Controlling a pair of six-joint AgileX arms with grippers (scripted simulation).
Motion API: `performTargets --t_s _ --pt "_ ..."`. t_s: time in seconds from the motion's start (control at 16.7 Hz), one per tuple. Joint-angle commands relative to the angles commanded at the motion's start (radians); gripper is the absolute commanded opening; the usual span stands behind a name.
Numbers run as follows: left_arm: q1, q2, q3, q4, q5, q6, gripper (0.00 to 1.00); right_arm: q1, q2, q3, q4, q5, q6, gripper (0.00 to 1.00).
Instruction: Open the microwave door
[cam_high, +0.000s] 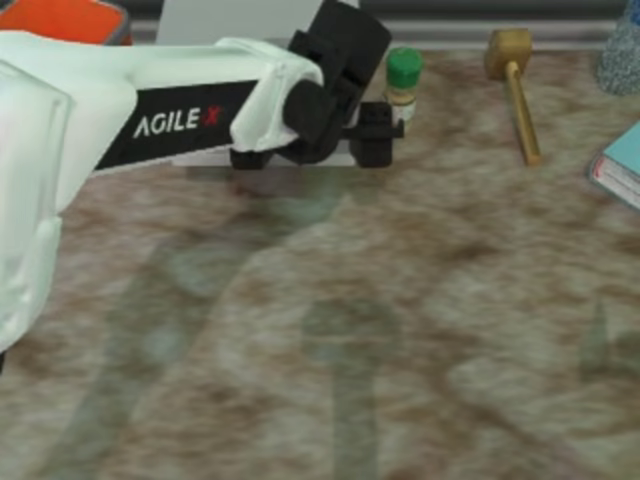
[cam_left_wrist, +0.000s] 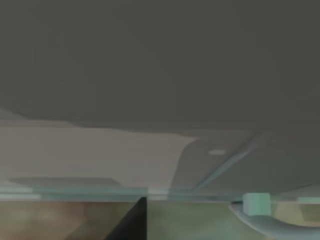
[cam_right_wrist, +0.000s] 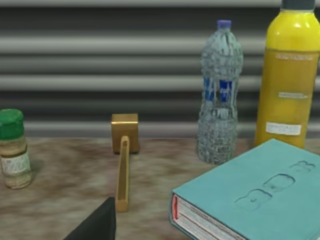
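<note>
Left arm (cam_high: 150, 110) reaches across the far-left of the table to the microwave (cam_high: 230, 20), which sits at the far edge, mostly hidden under the arm; only a pale flat top panel shows. Left gripper (cam_high: 375, 135) sits at the microwave's front, right end, beside the green-capped spice jar (cam_high: 404, 85). Can't tell whether its fingers are apart or together: the top view shows only a black blocky end, and the left wrist view is pressed too close. That wrist view shows the microwave door (cam_left_wrist: 160, 65) as a big flat grey translucent pane with a pale frame strip under it, and a smooth curved silvery bar, the handle (cam_left_wrist: 270, 222), near one corner. My read: door looks shut or barely cracked, flush along the front, so the pull itself is still to do; grasp on the handle is unconfirmed. Right arm isn't visible from above; its wrist view looks at the wooden mallet (cam_right_wrist: 123, 160), a teal hardcover book (cam_right_wrist: 250, 200), a ribbed clear water bottle (cam_right_wrist: 218, 95) and a glossy yellow bottle (cam_right_wrist: 290, 75). Tabletop (cam_high: 400, 350) is mottled brown, stone-like. Orange bin (cam_high: 60, 20) sits at the far-left corner.
</note>
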Motion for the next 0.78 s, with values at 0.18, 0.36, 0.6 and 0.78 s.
performTargets --t_s 0.18,0.36,0.6,0.78 --pt "0.000 0.000 0.000 0.000 0.000 0.000 0.40 0.000 0.000 0.000 0.000 0.000 0.000 1.00" --pt "0.000 0.000 0.000 0.000 0.000 0.000 0.17 0.000 0.000 0.000 0.000 0.000 0.000 1.00" --pt "0.000 0.000 0.000 0.000 0.000 0.000 0.00 0.000 0.000 0.000 0.000 0.000 0.000 1.00" --pt "0.000 0.000 0.000 0.000 0.000 0.000 0.00 0.000 0.000 0.000 0.000 0.000 0.000 1.00"
